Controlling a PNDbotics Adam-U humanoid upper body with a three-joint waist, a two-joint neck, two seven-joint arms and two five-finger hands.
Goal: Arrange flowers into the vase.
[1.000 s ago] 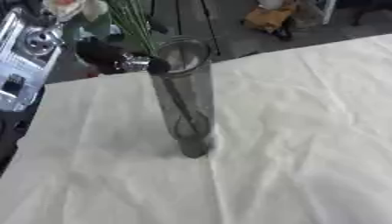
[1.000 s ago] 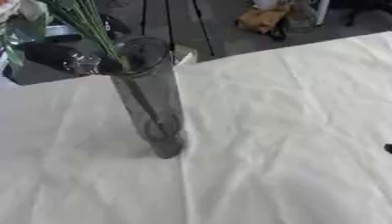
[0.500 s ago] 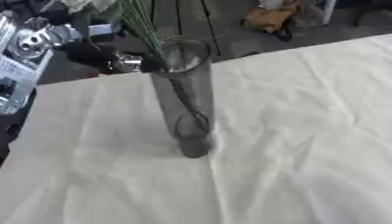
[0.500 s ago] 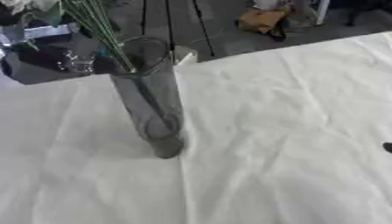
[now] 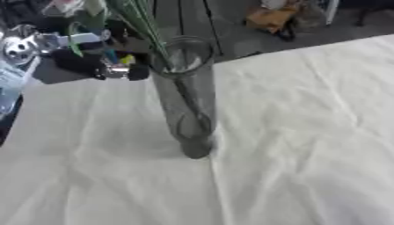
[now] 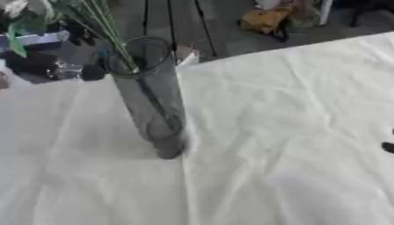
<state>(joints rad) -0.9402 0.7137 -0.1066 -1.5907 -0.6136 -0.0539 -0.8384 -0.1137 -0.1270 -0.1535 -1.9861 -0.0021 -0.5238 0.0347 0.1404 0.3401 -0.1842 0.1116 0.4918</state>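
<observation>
A: Where is the vase [image 5: 184, 101]?
B: Upright on the counter [image 5: 308, 145], left of centre, on a wrinkled white cloth [image 6: 285, 132]. Clear glass, tall and narrow, with a round open mouth toward the far edge of the cloth.

A: And the flowers?
B: Green stems [image 5: 142, 22] enter the mouth of the vase from the upper left at a slant. One dark stem runs down inside the glass to near the base. Pale blooms [image 5: 65, 6] and a green leaf sit at the top left corner, blurred.

A: State of the left robot hand [image 5: 115, 68]?
B: It sits just left of the vase rim, black with silver parts, close to the stems. Its fingers are open and do not hold the stems, though that area is smeared.

A: Right robot hand [image 6: 388, 147]?
B: Only a small dark bit shows at the right edge in the right eye view, over the cloth and well apart from the vase. Its pose cannot be told.

A: Anything else?
B: Dark floor beyond the counter, with an orange-brown object [image 5: 269, 19] lying on it.
</observation>
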